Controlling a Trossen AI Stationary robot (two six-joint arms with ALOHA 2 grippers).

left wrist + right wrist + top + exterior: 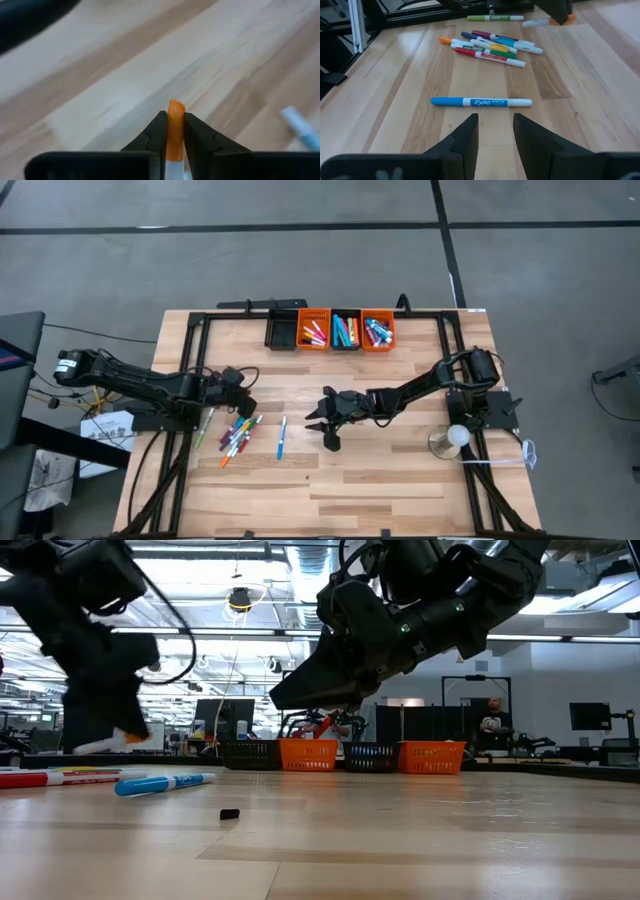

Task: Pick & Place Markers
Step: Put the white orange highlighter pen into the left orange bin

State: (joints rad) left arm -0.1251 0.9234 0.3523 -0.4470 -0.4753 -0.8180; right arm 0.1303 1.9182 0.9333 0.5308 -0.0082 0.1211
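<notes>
Wooden table (400, 470) carries loose markers (490, 47); left gripper (175, 131) clamps an orange-capped marker (175, 127); right gripper (495, 131), fingers parted and empty, faces a blue marker (481, 102) just ahead.

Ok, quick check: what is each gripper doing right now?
Left gripper: shut on an orange-capped marker, lifted off the table.
Right gripper: open, empty, facing the blue marker.

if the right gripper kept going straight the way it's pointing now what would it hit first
Most likely the lone blue marker, lying crosswise on the table just ahead of the right gripper, whose fingers are apart. The pile of mixed markers lies farther along. The gripper's height above the wood is unclear, so it might pass over.
</notes>
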